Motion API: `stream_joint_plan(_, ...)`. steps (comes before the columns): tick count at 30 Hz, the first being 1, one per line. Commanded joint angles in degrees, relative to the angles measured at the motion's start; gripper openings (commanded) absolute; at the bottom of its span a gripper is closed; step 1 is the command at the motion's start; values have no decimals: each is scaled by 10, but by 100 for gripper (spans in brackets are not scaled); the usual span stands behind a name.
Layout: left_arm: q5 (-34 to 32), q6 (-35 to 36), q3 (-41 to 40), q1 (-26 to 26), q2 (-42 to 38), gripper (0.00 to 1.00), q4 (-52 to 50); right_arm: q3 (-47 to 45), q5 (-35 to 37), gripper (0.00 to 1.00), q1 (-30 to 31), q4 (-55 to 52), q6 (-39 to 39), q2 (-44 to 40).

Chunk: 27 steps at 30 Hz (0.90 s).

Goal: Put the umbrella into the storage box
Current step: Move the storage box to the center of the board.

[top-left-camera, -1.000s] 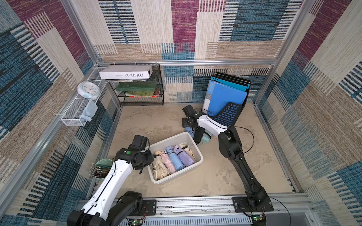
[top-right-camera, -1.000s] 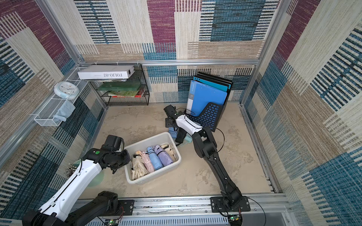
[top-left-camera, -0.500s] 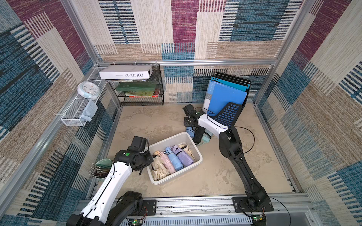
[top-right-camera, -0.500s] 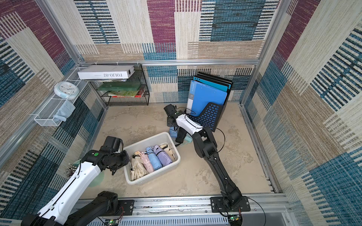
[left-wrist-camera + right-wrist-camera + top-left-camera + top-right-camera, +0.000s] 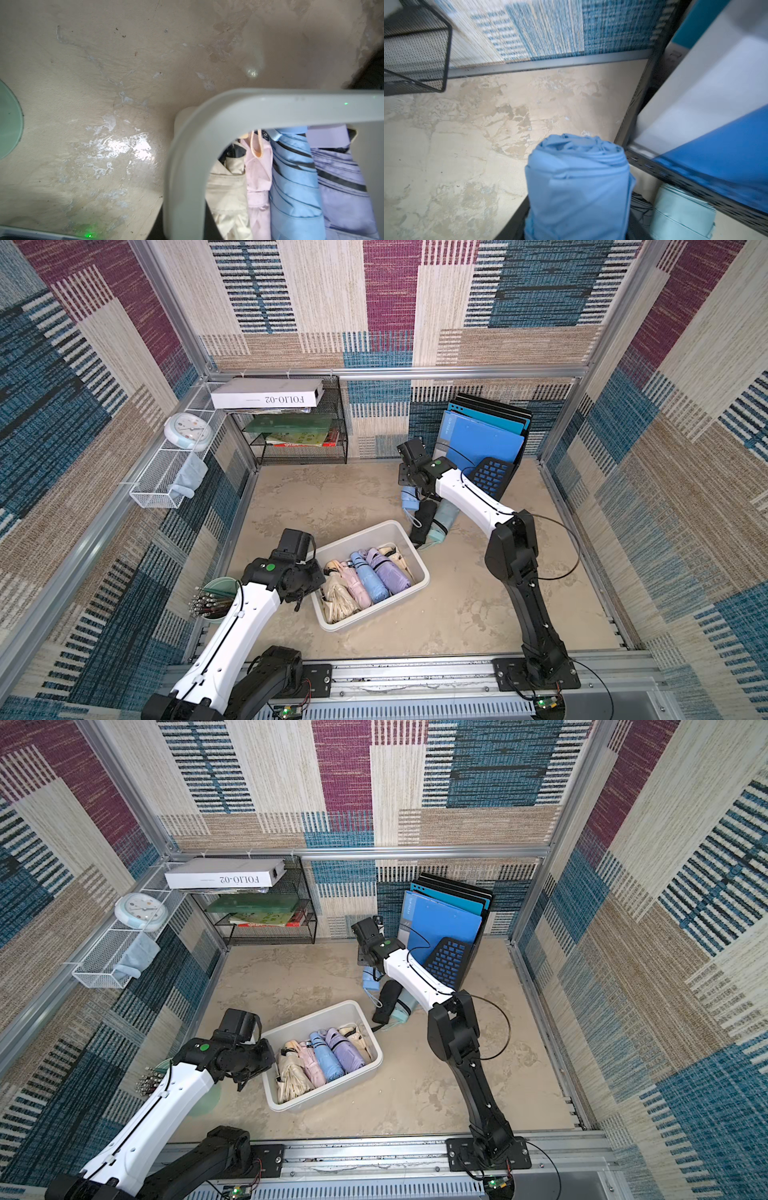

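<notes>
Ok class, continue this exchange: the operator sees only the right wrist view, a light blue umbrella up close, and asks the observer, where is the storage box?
Observer: The storage box sits on the floor, closer to the robot than your light blue umbrella.
Operator: Is it empty?
Observer: No, five folded umbrellas lie side by side in it.
Operator: And the left arm?
Observer: The left gripper is shut, beside the box's corner.

Both arms point(image 5: 232, 626): white shells, black joints, green dots.
</notes>
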Motion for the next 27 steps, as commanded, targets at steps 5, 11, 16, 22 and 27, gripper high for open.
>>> stream_joint_plan(5,10,-17,24,-32,38,0,113,-43,48,39,0,-1,-10,-111)
stream_joint_plan(11,-11,-55,39,-80,71,0,160,-108,50,39,1,-11,1,-211)
stream_joint_plan(16,-41,-77,49,-112,71,33,178,-185,22,39,0,-14,33,-296)
stream_joint_plan(22,-137,-46,66,-121,-10,67,151,-261,-53,39,1,-24,103,-383)
stream_joint_plan(27,-114,36,98,-131,-56,71,206,-305,-131,39,5,-12,172,-428)
